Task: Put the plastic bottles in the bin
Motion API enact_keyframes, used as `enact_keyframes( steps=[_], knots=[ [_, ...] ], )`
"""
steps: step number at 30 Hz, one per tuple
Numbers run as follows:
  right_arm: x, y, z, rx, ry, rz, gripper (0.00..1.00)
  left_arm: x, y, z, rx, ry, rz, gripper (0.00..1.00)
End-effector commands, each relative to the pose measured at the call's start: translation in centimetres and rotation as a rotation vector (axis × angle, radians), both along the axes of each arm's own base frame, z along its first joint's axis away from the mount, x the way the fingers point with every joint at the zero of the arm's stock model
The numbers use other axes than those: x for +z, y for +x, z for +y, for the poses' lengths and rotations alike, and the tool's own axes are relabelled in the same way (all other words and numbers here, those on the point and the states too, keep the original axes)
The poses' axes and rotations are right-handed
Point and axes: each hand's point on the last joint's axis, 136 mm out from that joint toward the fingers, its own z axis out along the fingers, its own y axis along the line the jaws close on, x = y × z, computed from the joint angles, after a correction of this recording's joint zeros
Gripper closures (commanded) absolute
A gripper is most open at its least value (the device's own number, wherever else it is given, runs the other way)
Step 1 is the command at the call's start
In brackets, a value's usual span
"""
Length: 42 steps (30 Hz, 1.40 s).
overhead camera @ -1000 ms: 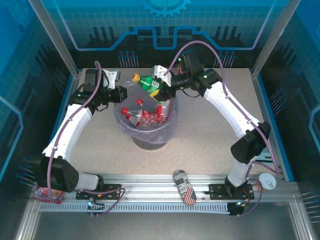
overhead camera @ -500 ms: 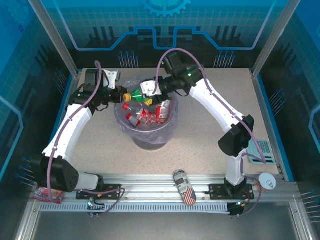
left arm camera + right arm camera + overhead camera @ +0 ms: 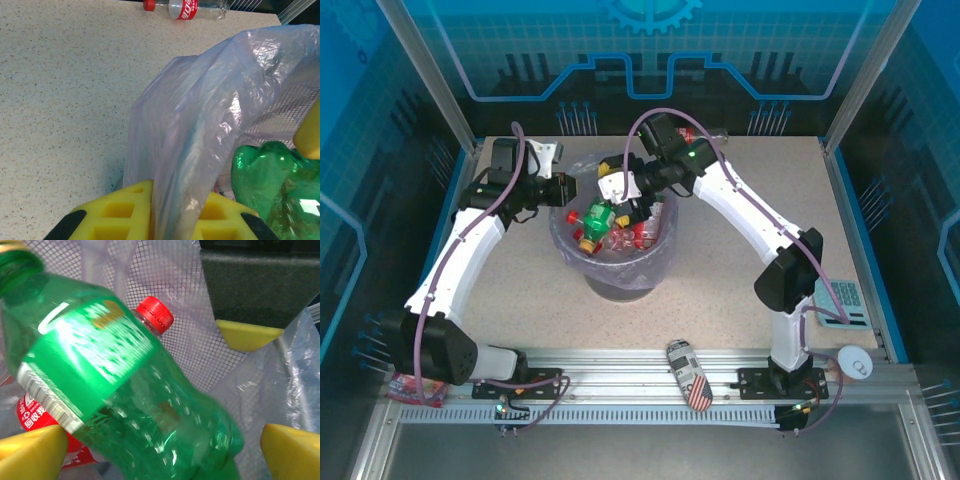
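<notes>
Looking down from above, the bin stands on the surface between the two arms, its lilac bag folded over the rim. The left gripper sits at the bin's left rim, pressed together on the bag's edge. The right gripper hangs over the bin's mouth. The green bottle lies inside the bin just below it, among the red-labelled plastic bottles heaped in the bag. A flag-patterned can lies on the rail at the near edge, well apart from the bin.

From the left wrist, the left gripper pinches a fold of the bag between its yellow fingers, and the film rises from the pinch. To the right, the green bottle lies in front of the bin's mesh wall. One lone bottle, clear with a red cap and red label, lies on its side at the far edge of the surface, well apart from the bin.

From the right wrist, the green bottle slants across, neck to the upper left. It lies between the spread fingers of the right gripper, with a clear gap on one side. Whether the other finger touches it I cannot tell. Behind it a red cap shows against the mesh wall. The left gripper's black body is at the upper right.
</notes>
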Motion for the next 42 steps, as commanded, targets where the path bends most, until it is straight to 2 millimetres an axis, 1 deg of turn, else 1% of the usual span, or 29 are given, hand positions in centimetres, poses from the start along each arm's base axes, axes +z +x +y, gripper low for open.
enact_keyframes(
  steps=[1,5,10,14,16,20,22,24,27,33,35,39,42],
  knots=[
    [0.6,0.1,-0.6,-0.011,0.001,-0.025,0.00,-3.5,-2.5,-0.8,-0.069,0.024,0.150,1.00],
    [2.8,0.0,-0.3,-0.014,0.089,-0.045,0.00,-3.5,-2.5,-0.8,-0.066,0.028,0.150,1.00],
    [6.4,-0.4,-0.4,-0.019,0.241,-0.077,0.00,-3.4,-2.5,-0.7,-0.061,0.031,0.145,1.00],
    [8.1,-0.1,-0.8,-0.052,0.309,-0.124,0.00,-3.2,-2.4,-0.4,-0.046,0.039,0.134,1.00],
    [9.0,0.4,-1.2,-0.088,0.338,-0.147,0.00,-3.0,-2.3,-0.1,-0.034,0.047,0.124,1.00],
    [10.9,2.3,-2.3,-0.214,0.438,-0.137,0.00,-2.7,-2.1,0.5,-0.005,0.060,0.105,1.00],
    [12.0,3.7,-3.5,-0.312,0.501,-0.103,0.01,-2.6,-2.0,0.9,0.009,0.060,0.098,1.00],
    [12.6,4.8,-4.6,-0.391,0.550,-0.060,0.02,-2.4,-1.9,1.3,0.028,0.059,0.092,1.00],
    [13.0,6.3,-6.6,-0.505,0.618,0.021,0.03,-2.0,-1.6,2.3,0.066,0.048,0.078,1.00],
    [12.3,9.0,-9.9,-0.705,0.693,0.157,0.05,-1.0,-1.0,4.6,0.163,0.021,0.038,1.00],
    [12.0,10.3,-11.2,-0.796,0.728,0.209,0.06,-0.7,-0.9,5.4,0.195,0.017,0.026,1.00],
    [10.7,13.4,-14.7,-1.040,0.793,0.336,0.07,-0.5,-0.7,7.0,0.252,0.010,0.013,1.00],
    [9.3,15.1,-16.6,-1.157,0.831,0.390,0.07,-0.5,-0.5,7.9,0.281,0.005,0.012,1.00]
  ],
)
